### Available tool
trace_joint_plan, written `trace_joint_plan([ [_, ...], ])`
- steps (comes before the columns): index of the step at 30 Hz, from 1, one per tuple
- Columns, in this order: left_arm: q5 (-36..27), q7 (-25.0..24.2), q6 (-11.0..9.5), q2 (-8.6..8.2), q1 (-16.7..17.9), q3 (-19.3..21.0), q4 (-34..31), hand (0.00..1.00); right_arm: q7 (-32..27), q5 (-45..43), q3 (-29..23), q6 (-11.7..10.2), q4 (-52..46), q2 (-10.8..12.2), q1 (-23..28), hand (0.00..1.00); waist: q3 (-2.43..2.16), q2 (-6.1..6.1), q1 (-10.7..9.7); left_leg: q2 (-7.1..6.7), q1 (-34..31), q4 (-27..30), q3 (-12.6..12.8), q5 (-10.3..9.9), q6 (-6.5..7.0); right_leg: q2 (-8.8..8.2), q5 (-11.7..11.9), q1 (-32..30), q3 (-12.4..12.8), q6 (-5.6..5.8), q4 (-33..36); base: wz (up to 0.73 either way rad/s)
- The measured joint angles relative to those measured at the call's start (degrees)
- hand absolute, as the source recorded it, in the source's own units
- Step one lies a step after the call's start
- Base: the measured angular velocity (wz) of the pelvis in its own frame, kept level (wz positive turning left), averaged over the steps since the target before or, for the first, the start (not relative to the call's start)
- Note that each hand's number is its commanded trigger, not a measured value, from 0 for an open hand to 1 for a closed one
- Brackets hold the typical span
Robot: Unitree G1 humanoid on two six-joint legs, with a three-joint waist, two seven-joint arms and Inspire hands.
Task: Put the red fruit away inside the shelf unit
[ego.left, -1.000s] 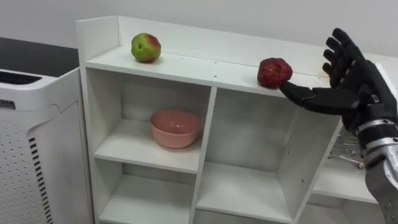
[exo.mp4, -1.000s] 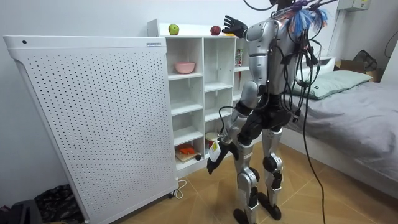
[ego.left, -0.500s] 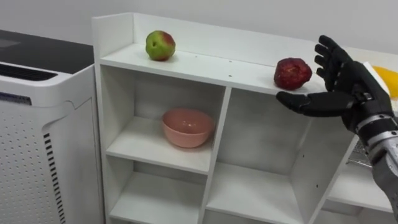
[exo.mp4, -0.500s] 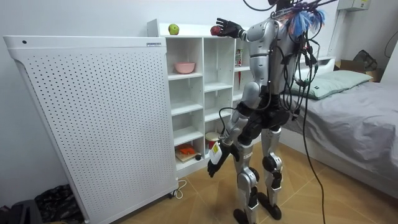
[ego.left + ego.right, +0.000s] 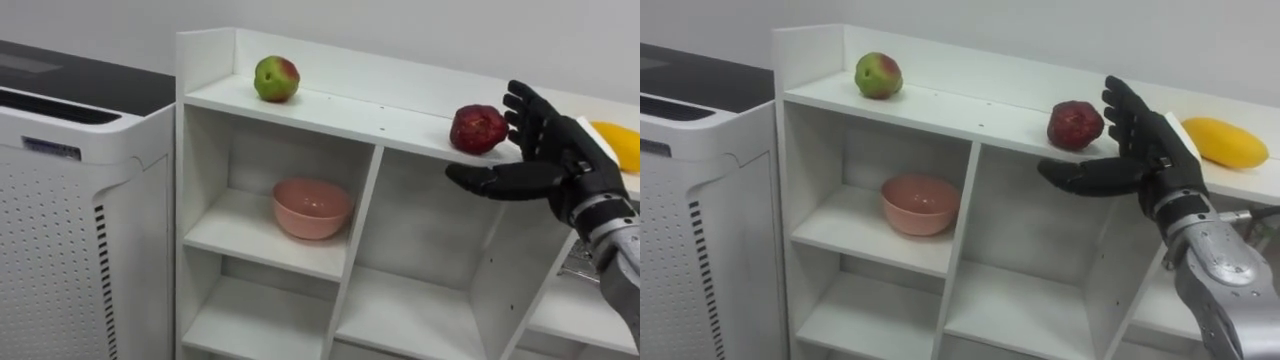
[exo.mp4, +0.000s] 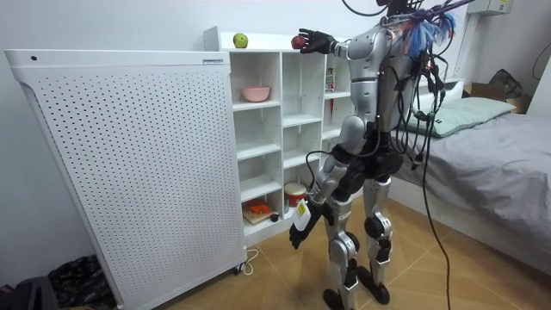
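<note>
3 fruits sit on top of the white cubby shelf unit (image 5: 340, 108): green-red apple (image 5: 276, 78) at the left end, dark red round fruit (image 5: 478, 129) mid, yellow mango-like fruit (image 5: 1223, 141) further right. Right robot hand (image 5: 560, 165) is up beside the red fruit, fingers spread, holding nothing – contact unclear; left robot hand (image 6: 299, 231) hangs low by the thigh, fingers unreadable. So red fruit looks still to be grasped, imo; left: close the hand on it, plus any fruit yet to come.

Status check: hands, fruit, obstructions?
Right hand open, beside red fruit on top shelf. Left hand low at side. Green apple, yellow fruit also up top. Nothing blocking.
</note>
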Motion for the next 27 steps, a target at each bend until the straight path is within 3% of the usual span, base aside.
trace_joint_plan([
  [8, -0.02, -0.90, 0.46, 0.01, -0.41, -0.01, 0.01, 0.00, -0.30, 0.01, 1.14, -0.04, 0.57, -0.03, -0.80, 0.00, -0.01, -0.11, 0.03, 0.02, 0.05, -0.04, 0.07, 0.02, -0.02, -0.04, 0.00, 0.00, 0.08, 0.00, 0.00, 0.00],
  [9, -0.02, -0.97, 0.46, 0.02, -0.46, 0.00, 0.01, 0.00, -0.30, 0.01, 1.14, -0.04, 0.57, -0.03, -0.80, 0.04, 0.00, -0.12, 0.03, 0.02, 0.05, -0.05, 0.07, 0.02, -0.02, -0.04, 0.00, 0.00, 0.08, 0.00, 0.00, 0.00],
  [10, -0.06, -1.12, 0.46, 0.03, -0.56, 0.01, 0.00, 0.00, -0.24, 0.11, 1.15, -0.04, 0.62, -0.03, -0.80, 0.18, -0.02, -0.16, 0.00, 0.05, 0.05, -0.07, 0.06, 0.02, -0.02, -0.05, 0.00, 0.00, 0.11, 0.00, 0.00, 0.00],
  [11, -0.07, -1.23, 0.47, 0.05, -0.67, 0.01, 0.00, 0.00, -0.15, 0.27, 1.14, -0.04, 0.70, -0.03, -0.80, 0.55, -0.03, -0.19, 0.00, 0.07, 0.04, -0.07, 0.05, 0.01, -0.02, -0.06, 0.00, 0.00, 0.13, 0.00, 0.00, 0.00],
  [14, -0.08, -1.43, 0.53, 0.08, -1.14, -0.05, 0.00, 0.00, 0.59, 0.18, 1.18, -0.04, 1.17, -0.08, -1.11, 1.00, 0.02, -0.37, -0.07, 0.07, 0.03, -0.03, 0.01, 0.01, -0.02, -0.06, 0.00, -0.04, 0.21, 0.00, 0.00, 0.00],
  [27, -0.64, -3.29, 0.51, 0.58, -1.67, -0.20, 0.01, 0.00, 0.95, -2.08, 1.71, -0.02, 5.34, -0.44, -4.94, 1.00, 0.02, -0.70, -0.16, 0.02, 0.14, 0.11, 0.10, 0.02, -0.03, -0.01, 0.00, -0.07, 0.23, 0.00, 0.01, 0.00],
])
